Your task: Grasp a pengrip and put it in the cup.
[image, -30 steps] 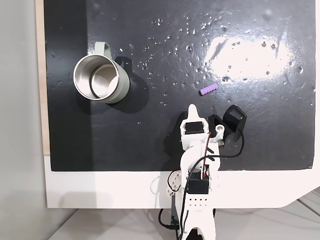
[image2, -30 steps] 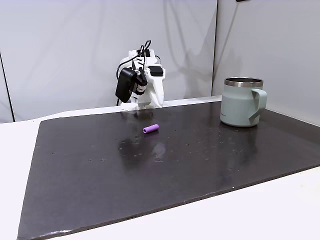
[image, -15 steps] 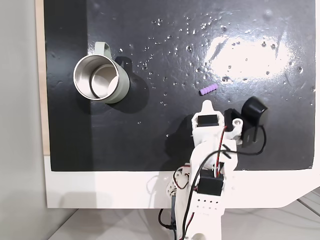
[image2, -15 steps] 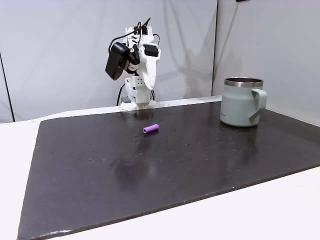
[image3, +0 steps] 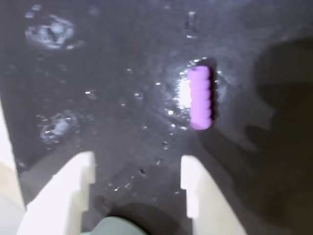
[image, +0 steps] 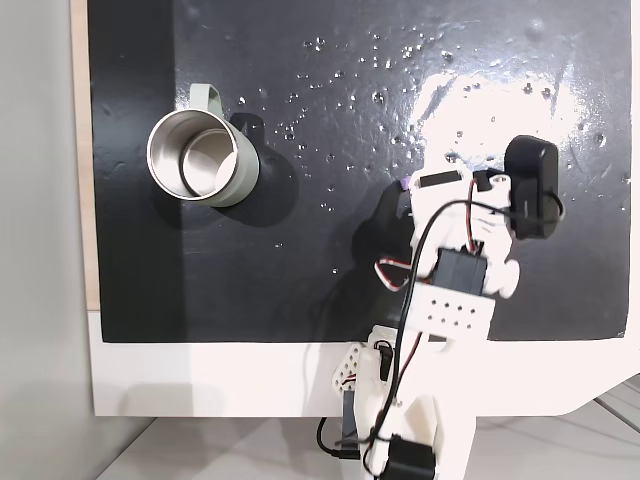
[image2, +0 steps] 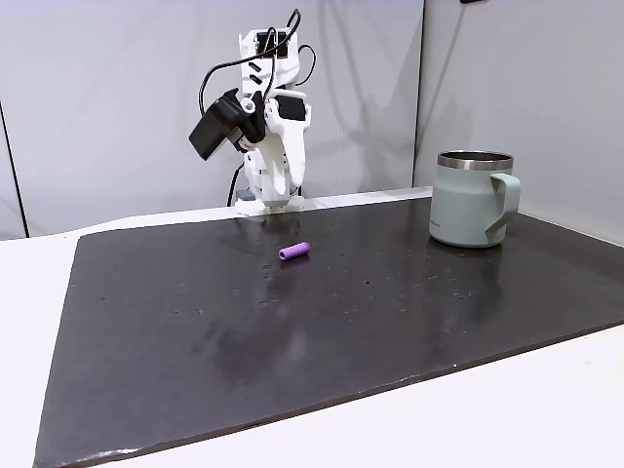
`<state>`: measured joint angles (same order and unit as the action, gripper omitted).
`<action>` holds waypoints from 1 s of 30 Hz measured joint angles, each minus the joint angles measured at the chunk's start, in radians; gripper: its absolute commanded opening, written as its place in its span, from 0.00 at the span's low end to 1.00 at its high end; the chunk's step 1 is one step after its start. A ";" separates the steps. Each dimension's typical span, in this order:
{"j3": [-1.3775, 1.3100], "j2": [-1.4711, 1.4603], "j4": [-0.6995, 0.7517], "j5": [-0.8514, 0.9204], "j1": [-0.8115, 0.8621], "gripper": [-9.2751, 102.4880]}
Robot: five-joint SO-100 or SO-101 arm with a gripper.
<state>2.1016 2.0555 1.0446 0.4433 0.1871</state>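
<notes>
Looking down, the wrist view shows the spread tool (image3: 139,169) empty, pengrip (image3: 200,97) lying beyond.

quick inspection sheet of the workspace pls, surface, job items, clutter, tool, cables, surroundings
Surface: black mat, glossy, speckled with glare spots, lying on a white table.
Job's things: light-purple pengrip lying on its side on the mat, untouched; sage-green cup upright, handle visible, steel inside looks empty in a fixed view.
Clutter: nothing seen.
Tool: tool above the mat, jaws open, holding nothing; the pengrip lies ahead of the right fingertip in the wrist view.
Cables: black and red wires looped along the arm, clear of the mat.
Surroundings: plain grey wall panels behind the table.
</notes>
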 measured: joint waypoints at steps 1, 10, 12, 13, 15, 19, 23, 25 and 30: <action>-0.017 -0.035 0.005 0.009 -0.002 0.31; -0.132 -0.337 0.054 0.064 -0.003 0.31; -0.135 -0.382 0.055 0.077 -0.003 0.31; -0.141 -0.408 0.055 0.083 0.002 0.31; -0.163 -0.462 0.055 0.091 0.012 0.31; -0.230 -0.568 0.055 0.098 0.034 0.31; -0.282 -0.643 0.057 0.107 0.040 0.30; -0.295 -0.655 0.057 0.109 0.040 0.30; -0.299 -0.664 0.057 0.109 0.035 0.29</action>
<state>1.8024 1.3913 1.1014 0.5522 0.2224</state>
